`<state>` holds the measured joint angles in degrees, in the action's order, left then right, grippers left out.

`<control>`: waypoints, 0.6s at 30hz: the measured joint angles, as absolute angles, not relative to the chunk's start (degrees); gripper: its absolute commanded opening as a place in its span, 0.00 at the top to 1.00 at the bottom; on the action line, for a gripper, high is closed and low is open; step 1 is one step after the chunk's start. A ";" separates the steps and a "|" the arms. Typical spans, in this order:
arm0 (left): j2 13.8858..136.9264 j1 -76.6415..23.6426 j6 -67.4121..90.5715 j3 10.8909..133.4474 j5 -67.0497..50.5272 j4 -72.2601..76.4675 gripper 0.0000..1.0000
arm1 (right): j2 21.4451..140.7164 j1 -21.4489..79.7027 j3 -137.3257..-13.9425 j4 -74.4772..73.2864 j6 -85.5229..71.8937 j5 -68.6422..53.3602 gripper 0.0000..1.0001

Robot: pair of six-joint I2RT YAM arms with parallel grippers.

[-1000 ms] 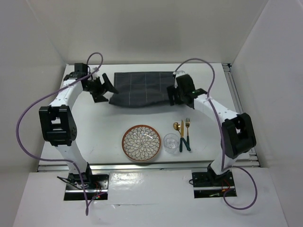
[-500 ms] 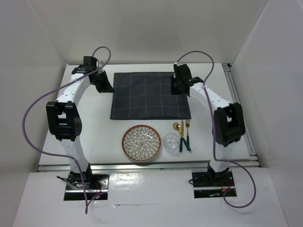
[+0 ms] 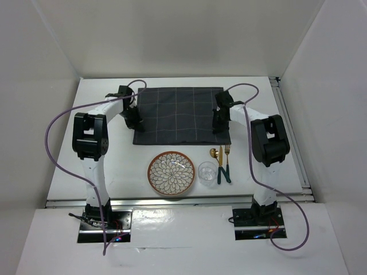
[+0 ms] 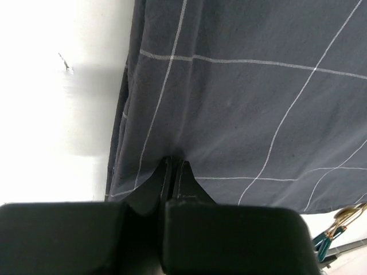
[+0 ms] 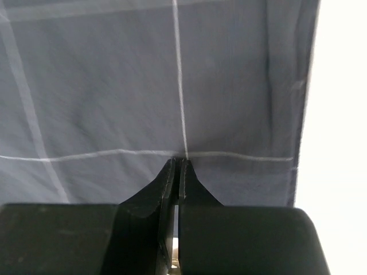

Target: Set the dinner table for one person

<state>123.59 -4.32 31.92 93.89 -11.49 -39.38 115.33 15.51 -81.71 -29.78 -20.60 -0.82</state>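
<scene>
A dark grey checked cloth (image 3: 180, 114) lies spread flat at the back of the white dinner table (image 3: 109, 154). My left gripper (image 3: 136, 121) is shut, its tips touching the cloth (image 4: 241, 103) just inside its left edge, near the front left corner. The right gripper (image 3: 219, 124) is shut too, tips down on the cloth (image 5: 114, 86) near its right edge, at a crossing of white lines. In both wrist views the left gripper (image 4: 173, 163) and right gripper (image 5: 176, 163) show no fabric between the jaws.
In front of the cloth stand a flower-patterned plate (image 3: 171, 173) with a brown rim and a clear glass (image 3: 207, 173). A gold spoon (image 3: 218, 163) and fork (image 3: 227, 163) with green handles lie right of them. Metal rails (image 3: 289, 132) run along the table's right and near edges.
The cloth went from having its near edge held up to lying flat. Both grippers let go, shut, and came down onto the cloth's left and right sides.
</scene>
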 measured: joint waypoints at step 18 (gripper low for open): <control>119.04 -4.34 32.34 88.75 -4.64 -38.61 0.92 | 109.54 15.86 -70.28 -22.06 -23.73 -4.82 1.00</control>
<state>119.04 -4.34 32.34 88.75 -4.64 -38.61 109.54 15.86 -70.28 -22.06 -23.73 -4.82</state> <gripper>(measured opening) 0.041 0.033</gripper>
